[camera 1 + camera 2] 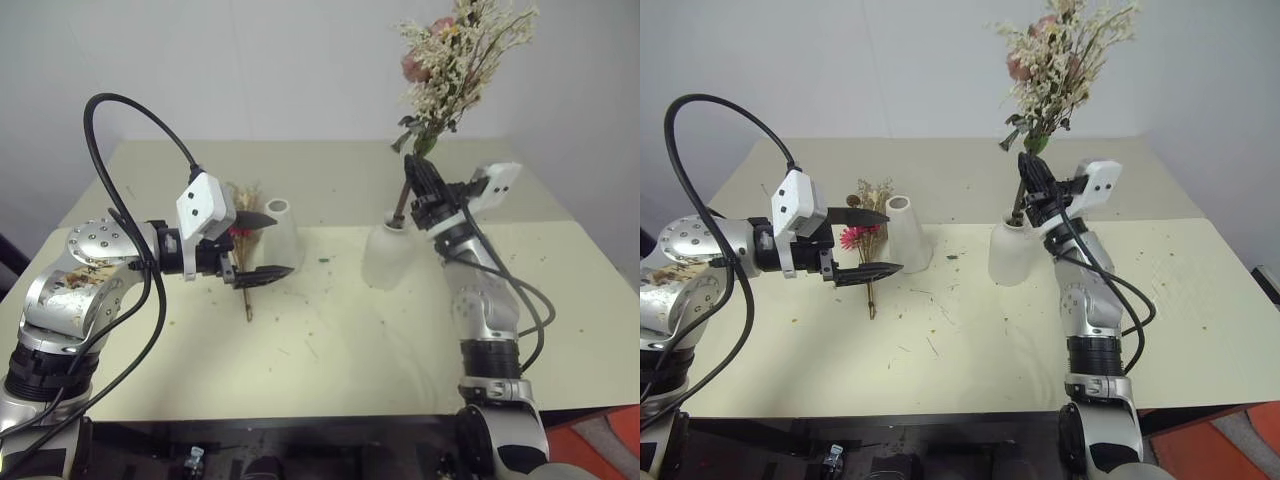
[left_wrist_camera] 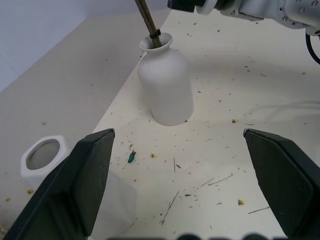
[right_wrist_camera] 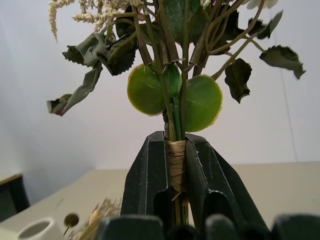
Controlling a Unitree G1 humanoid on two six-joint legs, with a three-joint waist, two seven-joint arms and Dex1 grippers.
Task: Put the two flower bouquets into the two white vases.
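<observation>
- I read this as a bare test room or lab set up for robot trials, not a home.
- The cream worktop (image 1: 330,340) stands against a plain white wall (image 1: 300,60) with nothing hung on it.
- Dry plant crumbs (image 2: 220,180) lie scattered over the worktop, left unswept.
- At the near right corner I see an orange floor patch (image 1: 600,445).

Even, soft indoor light (shadows faint); wrist views perhaps slightly blurred up close.
</observation>
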